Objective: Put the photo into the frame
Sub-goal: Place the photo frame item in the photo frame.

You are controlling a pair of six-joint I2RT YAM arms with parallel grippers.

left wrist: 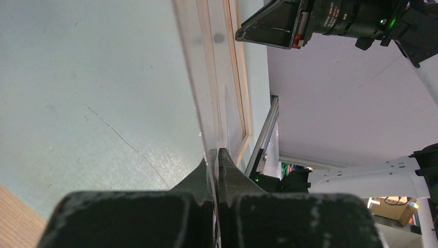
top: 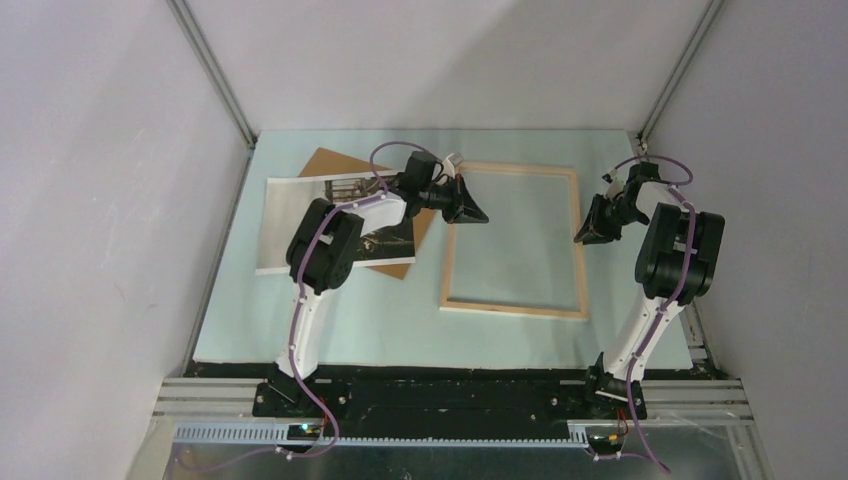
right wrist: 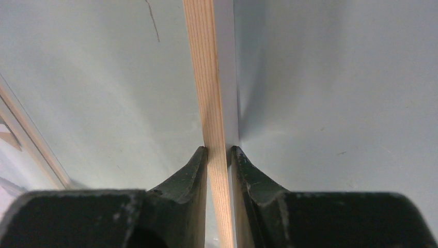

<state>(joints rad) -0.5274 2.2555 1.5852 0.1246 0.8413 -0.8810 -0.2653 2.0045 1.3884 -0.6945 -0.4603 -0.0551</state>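
the left end effector [left wrist: 214, 155] is pinched fully shut on a very thin pale edge at the left side of the frame [top: 512, 308]. it looks like the clear pane rather than the wooden rail, though i can't be sure. the right end effector [right wrist: 219, 151] is closed on the frame's right rail, one finger against the bare wood and the other against the white face. so the frame is held only from the right and sits about flat on the counter [top: 380, 320].

the photo [top: 285, 225] lies well to the left of the frame, on a brown backing board [top: 325, 165] and partly under the left arm. to me this is the step of readying the frame. the photo is not yet picked up.

next, i'd guess, the left arm has to let go and reach left of the frame for the photo while the right steadies the rail. that thin edge would slip or flex easily.

only the top view shows the photo, the board and the whole frame. only the wrist views show what each pair of fingers is gripping.
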